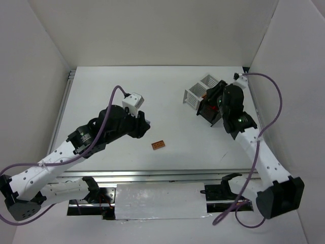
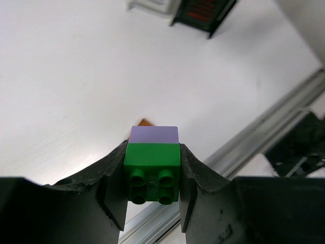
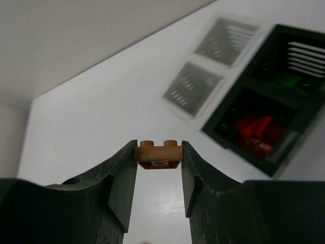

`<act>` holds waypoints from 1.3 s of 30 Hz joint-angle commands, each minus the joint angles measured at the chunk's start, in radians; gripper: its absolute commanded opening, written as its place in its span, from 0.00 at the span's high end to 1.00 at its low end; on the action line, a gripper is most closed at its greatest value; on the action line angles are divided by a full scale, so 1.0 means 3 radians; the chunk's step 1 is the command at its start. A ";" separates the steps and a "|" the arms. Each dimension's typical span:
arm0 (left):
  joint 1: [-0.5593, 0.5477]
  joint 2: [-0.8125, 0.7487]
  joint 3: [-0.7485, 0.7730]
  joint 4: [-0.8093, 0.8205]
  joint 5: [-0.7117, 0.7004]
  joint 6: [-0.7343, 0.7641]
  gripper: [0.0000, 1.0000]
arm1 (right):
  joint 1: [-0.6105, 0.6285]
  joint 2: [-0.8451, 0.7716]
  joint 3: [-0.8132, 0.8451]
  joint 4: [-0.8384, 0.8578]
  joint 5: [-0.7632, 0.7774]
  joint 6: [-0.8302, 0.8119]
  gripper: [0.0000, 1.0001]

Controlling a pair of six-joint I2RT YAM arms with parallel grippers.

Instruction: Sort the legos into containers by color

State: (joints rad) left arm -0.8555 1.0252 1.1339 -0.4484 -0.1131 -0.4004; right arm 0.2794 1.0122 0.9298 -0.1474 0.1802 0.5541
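My left gripper point(image 2: 152, 147) is shut on a stacked lego, green below and purple on top point(image 2: 152, 161), held above the table. In the top view the left gripper point(image 1: 144, 124) is at mid-table, just up-left of a loose orange-brown lego point(image 1: 158, 145), whose tip shows in the left wrist view point(image 2: 145, 122). My right gripper point(image 3: 158, 146) is shut on a small orange-brown lego point(image 3: 158, 154). In the top view the right gripper point(image 1: 210, 100) hangs over the black container point(image 1: 207, 116). That black container point(image 3: 299, 46) holds red legos point(image 3: 254, 129) and a green one point(image 3: 287, 81).
A white two-cell container point(image 1: 198, 90) stands just left of the black one, and it also shows in the right wrist view point(image 3: 213, 61). White walls close in the table on three sides. A metal rail point(image 1: 152, 175) runs along the near edge.
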 commanded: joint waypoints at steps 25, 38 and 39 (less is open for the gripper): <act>0.0157 -0.0733 -0.0477 -0.0827 -0.1463 -0.0097 1.00 | -0.0487 0.2803 0.2735 -0.0746 0.1163 -0.0395 1.00; 0.0172 -0.0626 -0.0456 -0.0903 -0.1627 -0.0199 1.00 | -0.0487 0.2859 0.2628 -0.0715 0.0852 -0.0333 1.00; 0.0177 -0.0631 -0.0456 -0.0908 -0.1622 -0.0199 1.00 | -0.0497 0.2874 0.2637 -0.0715 0.0826 -0.0339 1.00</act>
State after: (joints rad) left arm -0.8112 0.8379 0.9939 -0.7338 -0.5724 -0.4454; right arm 0.1390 1.8839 1.7260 -0.4042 0.4511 0.4515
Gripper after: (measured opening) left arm 0.481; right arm 0.437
